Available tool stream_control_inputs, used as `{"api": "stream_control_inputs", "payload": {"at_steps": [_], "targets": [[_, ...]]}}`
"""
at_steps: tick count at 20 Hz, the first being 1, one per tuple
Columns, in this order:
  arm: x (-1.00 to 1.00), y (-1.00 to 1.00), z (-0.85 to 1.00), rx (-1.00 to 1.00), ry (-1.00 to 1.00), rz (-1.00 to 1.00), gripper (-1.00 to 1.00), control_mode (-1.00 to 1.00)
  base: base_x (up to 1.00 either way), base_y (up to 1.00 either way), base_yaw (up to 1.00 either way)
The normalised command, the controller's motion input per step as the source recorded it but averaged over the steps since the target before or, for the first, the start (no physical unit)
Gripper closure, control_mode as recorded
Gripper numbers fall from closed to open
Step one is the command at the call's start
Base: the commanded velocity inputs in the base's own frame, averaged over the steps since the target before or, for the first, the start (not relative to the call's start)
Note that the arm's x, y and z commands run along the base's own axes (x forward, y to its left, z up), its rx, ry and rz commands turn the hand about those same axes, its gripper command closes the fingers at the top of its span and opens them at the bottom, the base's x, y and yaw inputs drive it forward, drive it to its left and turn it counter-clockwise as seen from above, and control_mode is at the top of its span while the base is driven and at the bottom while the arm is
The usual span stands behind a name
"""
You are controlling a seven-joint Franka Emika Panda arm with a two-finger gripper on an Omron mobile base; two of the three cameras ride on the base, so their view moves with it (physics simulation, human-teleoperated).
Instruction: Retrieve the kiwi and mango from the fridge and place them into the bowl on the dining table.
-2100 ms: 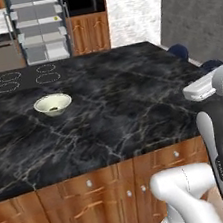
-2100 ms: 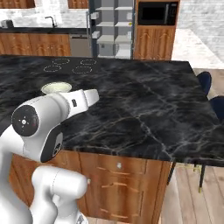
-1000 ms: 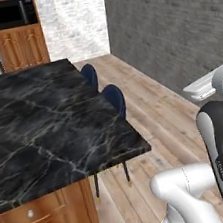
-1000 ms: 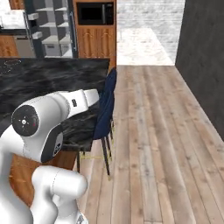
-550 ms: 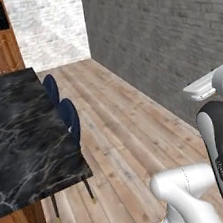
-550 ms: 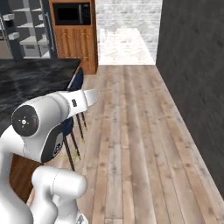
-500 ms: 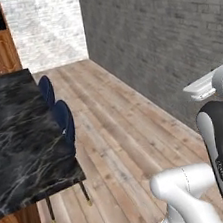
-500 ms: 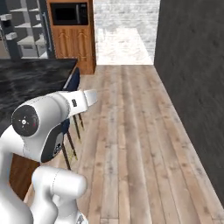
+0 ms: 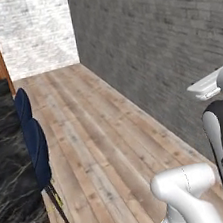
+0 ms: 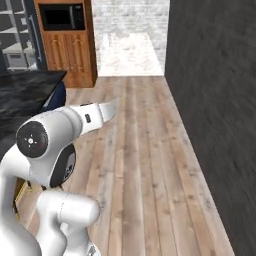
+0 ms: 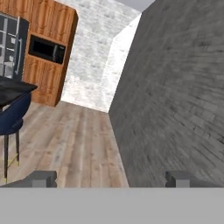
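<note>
Facing away; end effector [image 11: 110,179] agape; fridge [image 11: 9,46] far left

Flat, even rendered light with no hard shadows. The white brick wall [image 9: 33,31] at the far end is the brightest area, washed nearly to glare, and the wooden floor [image 10: 140,150] near it pales. The grey brick wall [image 11: 175,96] beside it is dim and smeared with blur. The black marble table [image 9: 5,165] shows faint sheen.

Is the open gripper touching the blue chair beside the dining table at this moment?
Apart. In the hand view the gripper has bare wood floor between its fingertips, while the blue chair stands off by the dining table.
</note>
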Motion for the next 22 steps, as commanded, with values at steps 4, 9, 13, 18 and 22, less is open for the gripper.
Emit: {"api": "stream_control_inputs", "payload": {"at_steps": [4, 9, 13, 18, 22], "targets": [[0.00, 0.00, 0.00, 0.00, 0.00, 0.00, -1.00, 1.00, 1.00, 0.01, 0.01], [0.00, 0.00, 0.00, 0.00, 0.00, 0.00, -1.00, 1.00, 1.00, 0.02, 0.05], [0.00, 0.00, 0.00, 0.00, 0.00, 0.00, -1.00, 1.00, 1.00, 0.00, 0.06], [0.00, 0.00, 0.00, 0.00, 0.00, 0.00, -1.00, 1.00, 1.00, -0.04, 0.05], [0.00, 0.00, 0.00, 0.00, 0.00, 0.00, -1.00, 1.00, 1.00, -0.09, 0.02]]}}
